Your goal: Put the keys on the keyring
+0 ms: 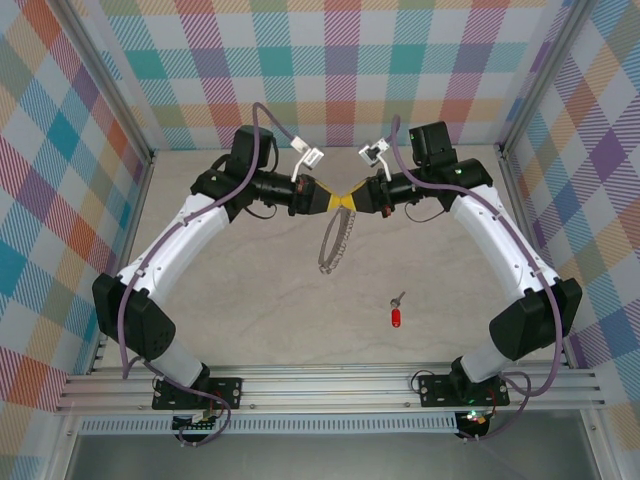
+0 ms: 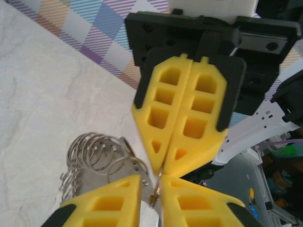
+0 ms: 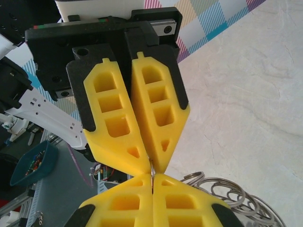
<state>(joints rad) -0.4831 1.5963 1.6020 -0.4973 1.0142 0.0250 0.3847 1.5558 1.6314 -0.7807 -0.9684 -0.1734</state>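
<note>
The keyring point(image 1: 333, 242), a thin silver hoop strung with small loops, hangs above the table between my two grippers. They meet tip to tip at the hoop's top. My left gripper point(image 1: 335, 200) is closing on the hoop's wire, and my right gripper point(image 1: 352, 200) is shut on the same wire from the other side. In the left wrist view my own fingertips point(image 2: 150, 182) close on the wire under the right gripper point(image 2: 163, 171), with the keyring's loops point(image 2: 99, 151) bunched to the left. The right wrist view has my right gripper clamped on the wire and the left gripper still slightly open. The red-headed key point(image 1: 396, 316) lies alone on the table.
Checkered walls point(image 1: 60, 200) enclose the pale table point(image 1: 250, 310) on three sides. The aluminium rail point(image 1: 330, 385) with both arm bases runs along the near edge. The key lies nearer the right arm's base than the left one's.
</note>
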